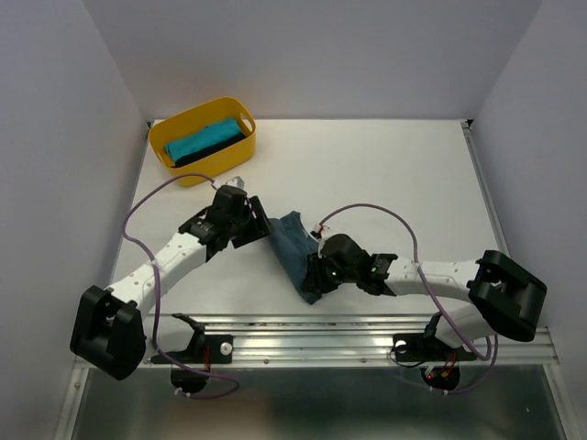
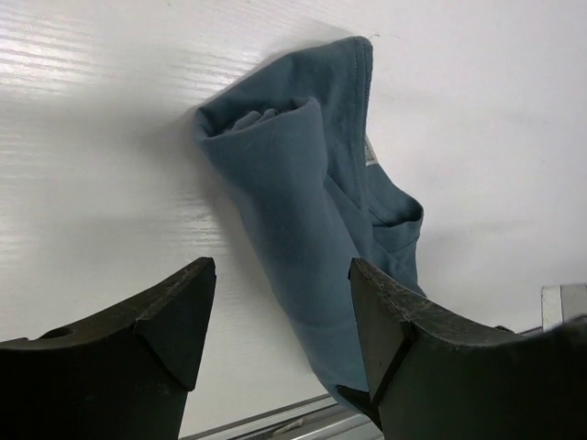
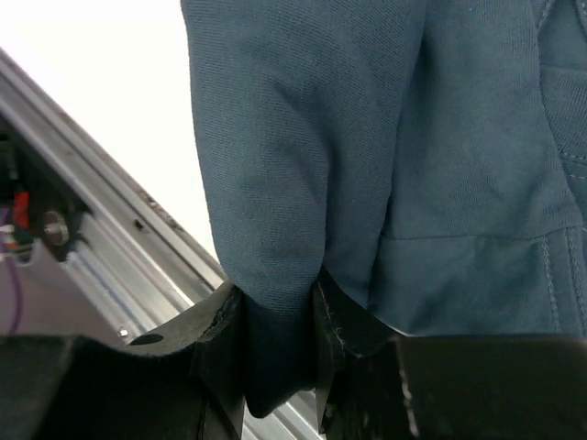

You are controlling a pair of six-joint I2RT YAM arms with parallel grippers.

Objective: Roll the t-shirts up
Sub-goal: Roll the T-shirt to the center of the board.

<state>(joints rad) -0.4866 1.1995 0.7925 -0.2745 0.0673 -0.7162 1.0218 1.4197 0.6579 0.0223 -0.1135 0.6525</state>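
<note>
The white table [image 1: 385, 174] carries everything. From its near edge the left arm [image 1: 174, 252] and the right arm [image 1: 440, 275] bend in toward each other, so that their pincers come near at the middle.

The basket [image 1: 183, 115], yellow, sits well beyond the left pincer [image 2: 280, 293], at the table's far corner on that side.

The blue tee [image 1: 292, 246] lies between the two pincers as a narrow, crumpled strip. In the left wrist view its far end is curled over into a loose roll, and the rest runs back toward the camera.

Inside the basket lie a turquoise tee [image 1: 204, 140] and, touching it on the side nearer the left pincer, a black tee [image 1: 218, 152] — both in compact bundles.

The left pincer stands open with its fingers wide apart. The blue tee lies just ahead of it and passes behind one finger; whether they touch cannot be told.

The right pincer [image 3: 275, 316] is clamped on a fold at the blue tee's near end — cloth pinched between both fingers, the rest spreading out ahead.
</note>
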